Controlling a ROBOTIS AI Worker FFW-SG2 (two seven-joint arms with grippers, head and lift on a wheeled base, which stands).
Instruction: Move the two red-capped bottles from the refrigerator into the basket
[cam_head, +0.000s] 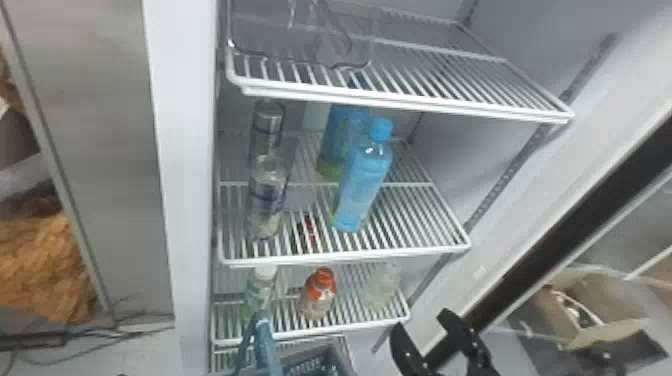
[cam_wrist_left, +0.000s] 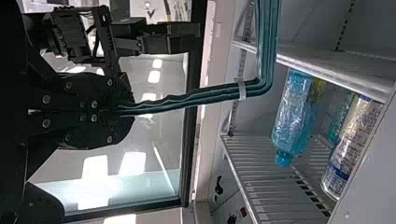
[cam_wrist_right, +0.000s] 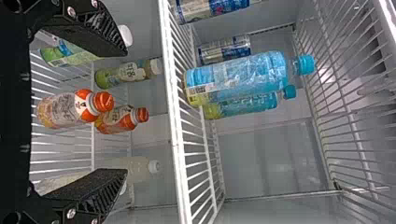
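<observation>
Our right pincer (cam_wrist_right: 123, 112), released, empty | left pincer (cam_wrist_left: 130, 111) clenched on handle (cam_wrist_left: 187, 101) of basket (cam_head: 337, 356) | front red-capped bottle (cam_wrist_right: 65, 110) stands before rear red-capped bottle (cam_wrist_right: 114, 120) on shelf (cam_head: 345, 328) | skewed reach could shove one into the other, toppling both.

Black housing (cam_wrist_left: 74, 126), round silver screws (cam_wrist_left: 94, 104)

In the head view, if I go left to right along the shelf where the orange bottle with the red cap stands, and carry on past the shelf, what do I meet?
Green bottle with a white cap, red-capped bottle, pale bottle, right end effector.
</observation>
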